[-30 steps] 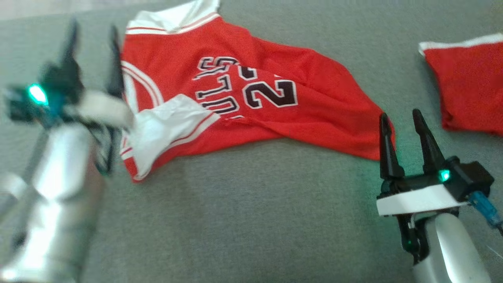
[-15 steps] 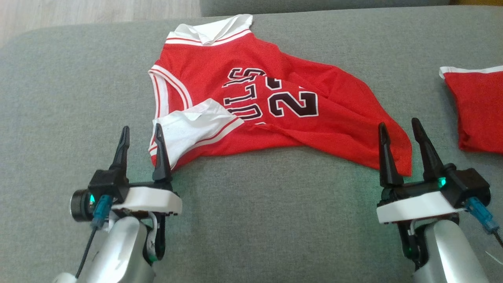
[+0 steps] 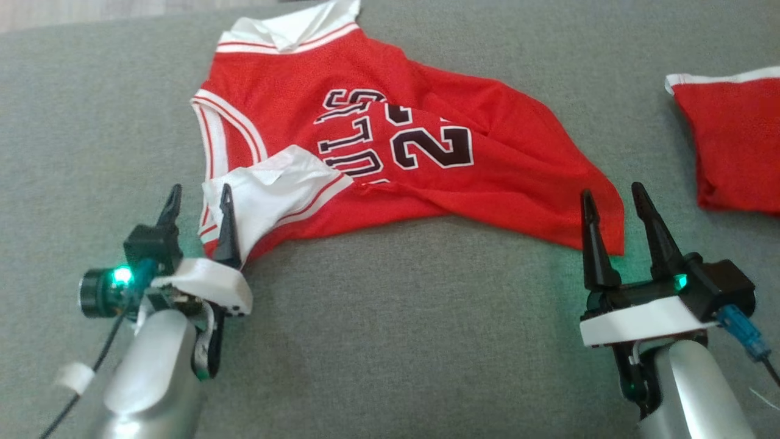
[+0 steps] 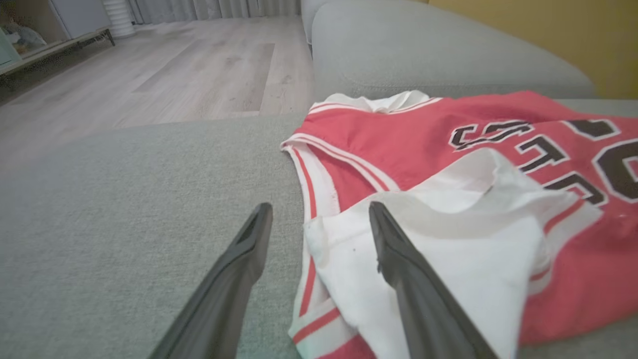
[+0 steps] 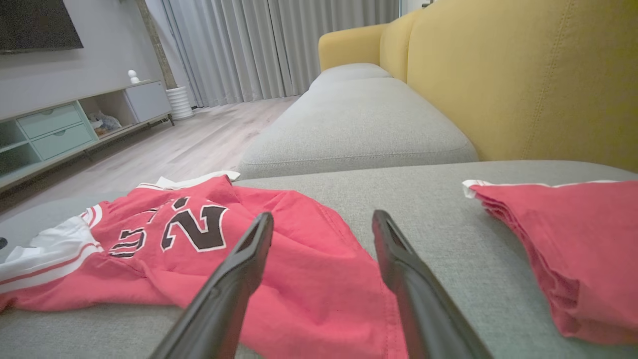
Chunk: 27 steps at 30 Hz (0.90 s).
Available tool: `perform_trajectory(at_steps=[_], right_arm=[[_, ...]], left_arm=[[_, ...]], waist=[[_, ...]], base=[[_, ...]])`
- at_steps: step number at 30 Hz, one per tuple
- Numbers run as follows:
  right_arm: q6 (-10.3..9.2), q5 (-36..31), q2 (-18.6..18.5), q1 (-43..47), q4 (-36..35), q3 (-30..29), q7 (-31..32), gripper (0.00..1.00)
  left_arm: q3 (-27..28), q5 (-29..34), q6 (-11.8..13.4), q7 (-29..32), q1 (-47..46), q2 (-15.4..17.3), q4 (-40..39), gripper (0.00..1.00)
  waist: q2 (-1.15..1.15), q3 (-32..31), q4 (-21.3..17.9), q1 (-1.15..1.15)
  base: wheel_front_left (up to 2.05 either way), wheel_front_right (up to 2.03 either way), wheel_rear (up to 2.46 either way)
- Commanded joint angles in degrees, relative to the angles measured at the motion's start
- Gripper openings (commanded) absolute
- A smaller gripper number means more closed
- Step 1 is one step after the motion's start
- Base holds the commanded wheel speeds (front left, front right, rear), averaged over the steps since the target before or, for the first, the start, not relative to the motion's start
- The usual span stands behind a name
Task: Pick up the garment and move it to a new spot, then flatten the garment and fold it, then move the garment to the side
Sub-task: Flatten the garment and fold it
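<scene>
- Both grippers empty, fingers spread: left gripper (image 3: pixel 200 190), right gripper (image 3: pixel 612 190).
- Crumpled red basketball jersey (image 3: pixel 487 164) lies on grey sofa cushion (image 3: pixel 396 317), near edge at their tips.
- Best: pinch near corners low, lift evenly.

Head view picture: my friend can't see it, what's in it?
A crumpled red basketball jersey lies on a grey sofa cushion. The open left gripper sits at its white corner and the open right gripper at its red hem, neither holding it; another red garment lies at right.
</scene>
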Motion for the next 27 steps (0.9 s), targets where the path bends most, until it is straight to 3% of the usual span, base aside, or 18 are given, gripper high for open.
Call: perform_trajectory(at_steps=[1, 9, 22, 23, 24, 25, 27], right_arm=[[-0.05, 0.3, -0.2, -0.9, -1.9, 1.4, -0.6, 1.00], [-0.05, 0.6, -0.2, -1.5, -1.9, 1.3, -0.6, 1.00], [-0.05, 1.0, -0.2, -2.0, -1.5, 1.5, -0.6, 1.00], [-0.05, 1.0, -0.2, -2.0, -1.5, 1.6, -0.6, 1.00], [-0.05, 1.0, -0.2, -2.0, -1.5, 1.6, -0.6, 1.00], [-0.05, 1.0, -0.2, -2.0, -1.5, 1.6, -0.6, 1.00], [-0.05, 1.0, -0.2, -2.0, -1.4, 1.6, -0.6, 1.00]], left_arm=[[1.7, 0.7, 0.2, 0.2, -2.1, 1.9, -1.0, 1.00], [1.6, 1.0, 0.6, 2.3, -6.1, 3.5, 4.8, 1.00], [-0.3, 1.7, -0.4, 0.1, -8.6, 3.7, 8.1, 1.00], [-0.4, 1.7, -0.5, 0.1, -8.8, 3.7, 8.3, 0.56], [-0.6, 1.7, -0.6, -0.1, -9.0, 3.7, 8.5, 0.38], [-0.7, 1.7, -0.6, -0.2, -9.1, 3.6, 8.7, 0.00], [-0.9, 1.7, -0.7, -0.4, -9.3, 3.6, 9.1, 0.00]], waist=[[0.00, 0.7, -0.6, 0.00], [0.00, 3.0, -2.1, 0.00], [0.00, 3.3, -2.7, 0.00], [0.00, 3.3, -2.7, 0.00], [0.00, 3.3, -2.7, 0.00], [0.00, 3.3, -2.7, 0.00], [0.00, 3.3, -2.7, 0.00]], base=[[0.00, 0.00, 0.00], [0.00, 0.00, 0.00], [0.00, 0.00, 0.00], [0.00, 0.00, 0.00], [0.00, 0.00, 0.00], [0.00, 0.00, 0.00], [0.00, 0.00, 0.00]])
